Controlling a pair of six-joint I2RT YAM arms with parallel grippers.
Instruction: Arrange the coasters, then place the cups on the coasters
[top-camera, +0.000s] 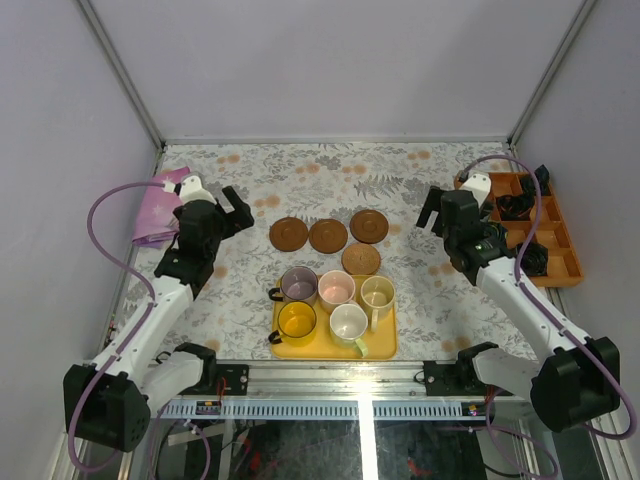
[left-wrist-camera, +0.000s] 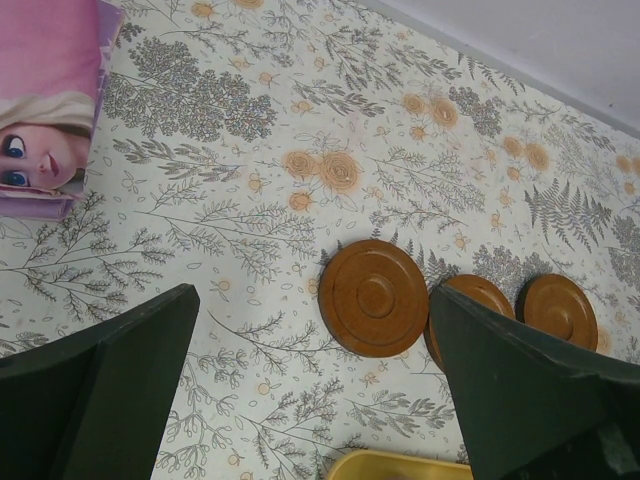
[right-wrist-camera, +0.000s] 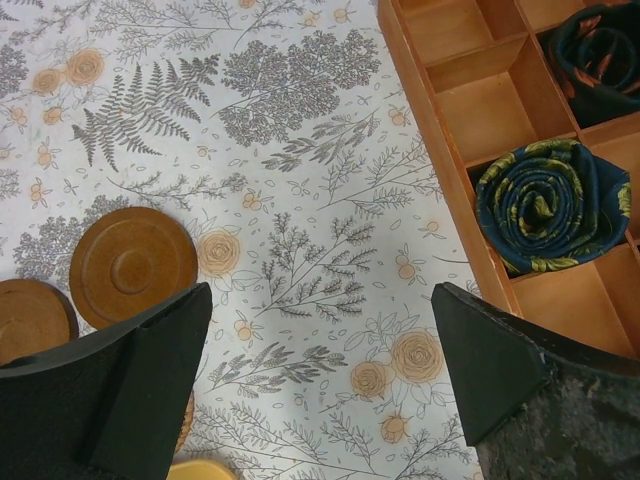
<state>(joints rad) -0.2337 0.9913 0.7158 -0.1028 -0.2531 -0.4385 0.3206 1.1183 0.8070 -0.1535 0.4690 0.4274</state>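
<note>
While both arms are raised above the floral tablecloth (top-camera: 300, 170), nothing is gripped by either tool. The left gripper (top-camera: 238, 212) is spread wide with its jaws empty, and it is stationed to the left of the coasters (top-camera: 328, 236), near a pink pouch (top-camera: 160, 205) printed with a doll-like face. The right gripper (top-camera: 432, 210) is likewise spread wide and empty. It is set between the coasters and an orange compartment box (top-camera: 562, 268), in one cell of which a rolled dark-blue patterned cloth (right-wrist-camera: 545, 205) is seen.

Four coasters are laid flat on the cloth at mid-table. Three are ranged close together in a rough row, and the fourth is placed nearer the arms, just beyond the far edge of a yellow tray (top-camera: 388, 345).

All five cups are gathered on that tray. The purple-grey cup (top-camera: 298, 284), pink cup (top-camera: 336, 289) and cream cup (top-camera: 377, 292) are lined along its far side. The yellow cup (top-camera: 297, 320) and the white cup (top-camera: 348, 322) with a green handle are set along its near side. No cup is seated on a coaster.
</note>
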